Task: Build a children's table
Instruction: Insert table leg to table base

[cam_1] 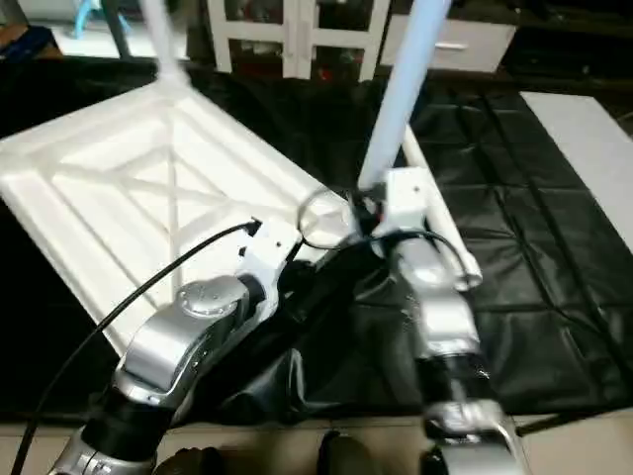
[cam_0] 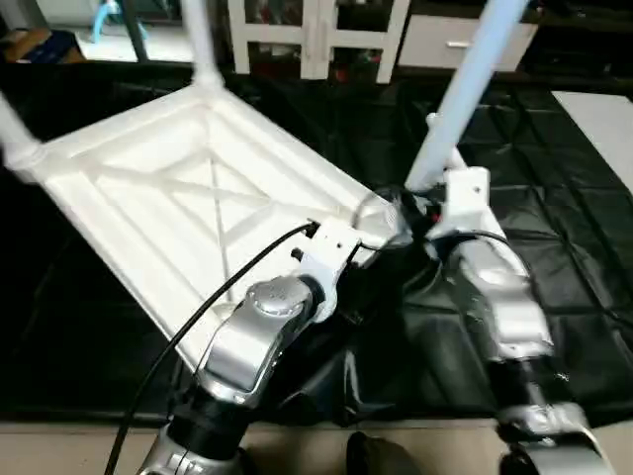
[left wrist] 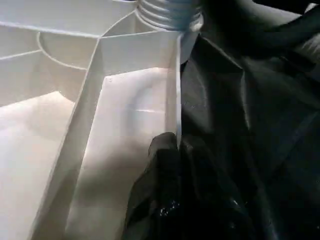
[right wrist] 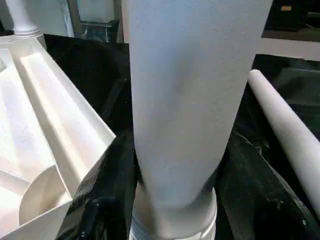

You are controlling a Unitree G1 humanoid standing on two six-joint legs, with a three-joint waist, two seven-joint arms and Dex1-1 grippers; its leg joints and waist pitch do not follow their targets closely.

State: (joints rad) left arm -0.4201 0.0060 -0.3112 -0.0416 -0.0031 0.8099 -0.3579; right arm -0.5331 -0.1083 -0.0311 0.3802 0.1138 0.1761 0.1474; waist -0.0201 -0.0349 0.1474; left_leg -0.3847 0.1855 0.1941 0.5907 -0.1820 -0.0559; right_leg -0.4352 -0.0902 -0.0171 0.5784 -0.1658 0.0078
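Note:
The white tabletop [cam_0: 178, 198] lies upside down on the black-draped work table, its X ribs facing up. Legs stand in its far corner [cam_0: 201, 45] and left corner [cam_0: 12, 134]. A third leg [cam_0: 465, 89] rises tilted from the near right corner socket [right wrist: 172, 227], and my right gripper [cam_0: 420, 203] is shut on its lower end, black fingers [right wrist: 102, 195] on both sides. My left gripper [cam_0: 368, 233] is shut on the tabletop's rim [left wrist: 172, 90] beside that socket, a black finger [left wrist: 162, 165] over the edge. One loose leg [cam_1: 450, 237] lies on the cloth just to the right.
Black cloth [cam_0: 554, 247] covers the work table, bunched up near the grippers. A flat white panel [cam_0: 603, 119] lies at the far right. A white cabinet [cam_0: 316, 35] stands behind the table. The table's front edge runs close to my forearms.

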